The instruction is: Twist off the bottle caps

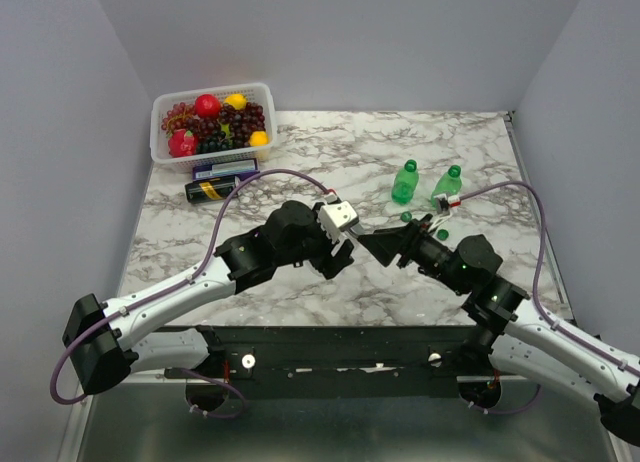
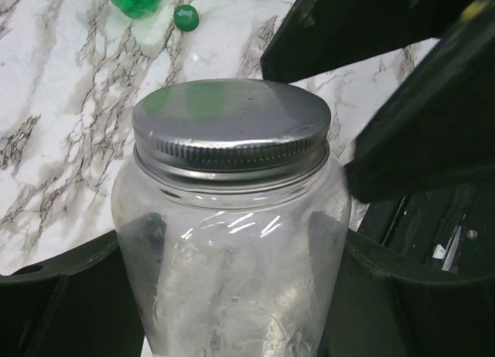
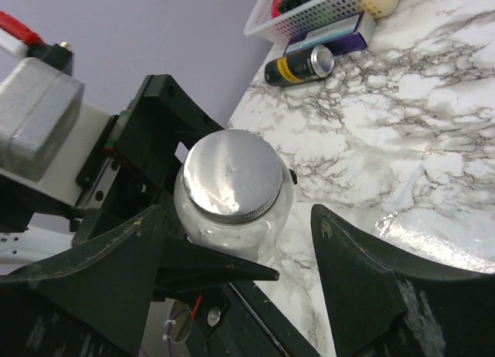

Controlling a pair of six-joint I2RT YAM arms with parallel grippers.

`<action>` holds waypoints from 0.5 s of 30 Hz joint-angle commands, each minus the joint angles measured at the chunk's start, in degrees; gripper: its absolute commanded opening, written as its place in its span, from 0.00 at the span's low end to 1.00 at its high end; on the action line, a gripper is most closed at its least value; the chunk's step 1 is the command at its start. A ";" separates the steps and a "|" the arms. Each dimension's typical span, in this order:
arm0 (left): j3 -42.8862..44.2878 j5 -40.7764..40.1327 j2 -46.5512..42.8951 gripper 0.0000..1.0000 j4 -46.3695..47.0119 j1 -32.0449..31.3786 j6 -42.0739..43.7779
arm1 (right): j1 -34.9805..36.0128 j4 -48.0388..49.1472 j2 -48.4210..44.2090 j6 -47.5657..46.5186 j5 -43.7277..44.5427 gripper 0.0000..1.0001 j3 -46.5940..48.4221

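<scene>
Cap of silvery metal sits on the clear bottle, which the left gripper clamps by its body with the neck axis pointing toward the right gripper, whose fingers stand wide on both sides of the cap.

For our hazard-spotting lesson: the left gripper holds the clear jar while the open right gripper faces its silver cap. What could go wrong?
The clear jar could spin in the left gripper once twisting starts. The right gripper, open, might close off-centre on the silver cap and slip. Its arm could knock the loose green cap.
</scene>
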 commanded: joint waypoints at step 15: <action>0.81 -2.68 1.06 0.25 -0.74 -1.18 0.99 | 4.07 8.69 7.70 0.61 6.71 0.79 3.35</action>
